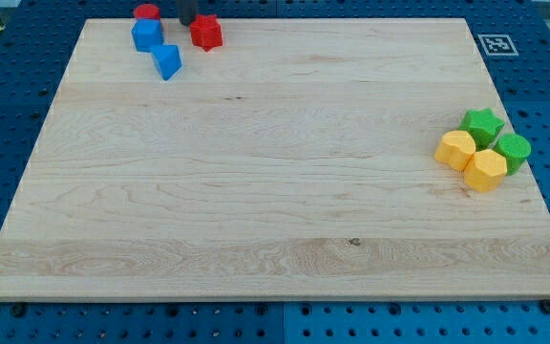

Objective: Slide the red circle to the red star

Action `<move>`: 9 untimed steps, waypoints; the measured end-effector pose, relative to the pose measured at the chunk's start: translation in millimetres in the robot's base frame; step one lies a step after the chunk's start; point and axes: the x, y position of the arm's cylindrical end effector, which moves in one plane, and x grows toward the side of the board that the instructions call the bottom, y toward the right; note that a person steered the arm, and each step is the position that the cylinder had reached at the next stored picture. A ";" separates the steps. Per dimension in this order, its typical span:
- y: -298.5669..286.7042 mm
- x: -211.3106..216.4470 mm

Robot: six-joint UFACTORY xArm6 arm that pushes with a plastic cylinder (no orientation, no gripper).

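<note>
My tip (187, 23) sits between red circle (146, 12) and red star (205, 32), touching the star; blue blocks (147, 36) (167, 61) crowd below the circle on the wooden desk (275, 191). No gripper here.

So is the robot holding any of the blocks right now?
No, nothing is held. My tip is only a rod end at the view's top, just left of the red star block, right of the red circle block.

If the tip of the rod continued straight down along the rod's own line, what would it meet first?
My tip points straight down at the wooden board, so it would meet only the board, at the view's top. It stands between the red circle and the red star, probably touching neither; depth is unclear.
</note>
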 end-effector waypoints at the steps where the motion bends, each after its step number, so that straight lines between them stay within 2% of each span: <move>1: 24.5 0.4; 2: 83.6 6.3; 3: 130.9 70.0; 4: 132.3 150.3; 5: 101.9 230.0; 6: 11.4 214.5; 7: -80.5 160.6; 9: -166.9 1.8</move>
